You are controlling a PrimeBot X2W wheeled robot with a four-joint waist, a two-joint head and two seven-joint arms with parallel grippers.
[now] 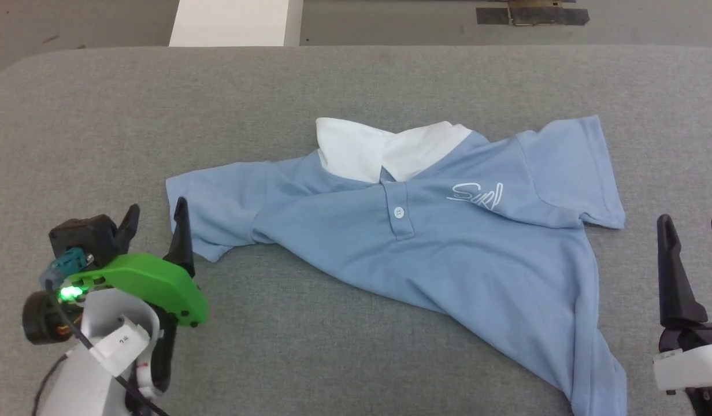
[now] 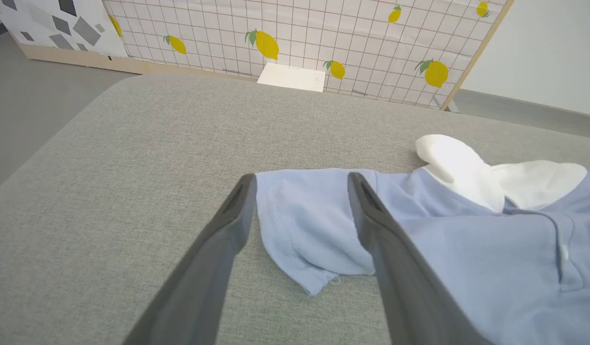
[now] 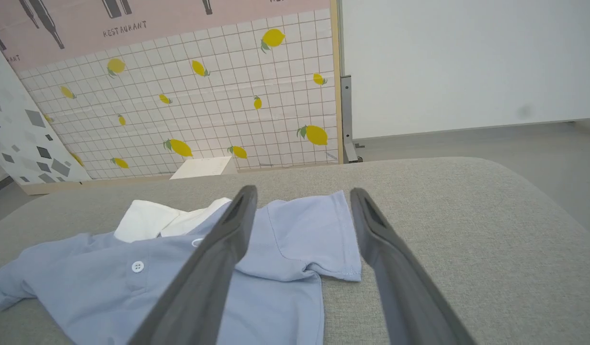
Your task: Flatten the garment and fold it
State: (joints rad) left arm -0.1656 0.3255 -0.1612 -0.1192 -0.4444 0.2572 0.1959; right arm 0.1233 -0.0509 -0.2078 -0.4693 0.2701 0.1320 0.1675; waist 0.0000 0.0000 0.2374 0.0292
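The garment [image 1: 425,237], a light blue polo shirt with a white collar [image 1: 385,147] and white script logo, lies front-up and rumpled across the grey table [image 1: 333,81]. Its body runs down toward the near right edge. My left gripper [image 1: 156,216] stands open beside the shirt's left sleeve [image 1: 211,214], holding nothing. In the left wrist view that sleeve [image 2: 304,225] lies between the spread fingers of the left gripper [image 2: 302,184]. My right gripper [image 1: 694,228] is open at the right edge, just short of the right sleeve [image 1: 575,167]. In the right wrist view that sleeve [image 3: 300,239] lies ahead of the right gripper [image 3: 302,196].
The padded table has rounded corners, with grey floor beyond its far edge. A white box [image 1: 234,23] stands past the far side. A lemon-patterned screen [image 2: 300,33] stands behind the table. Bare cloth lies left of and in front of the shirt.
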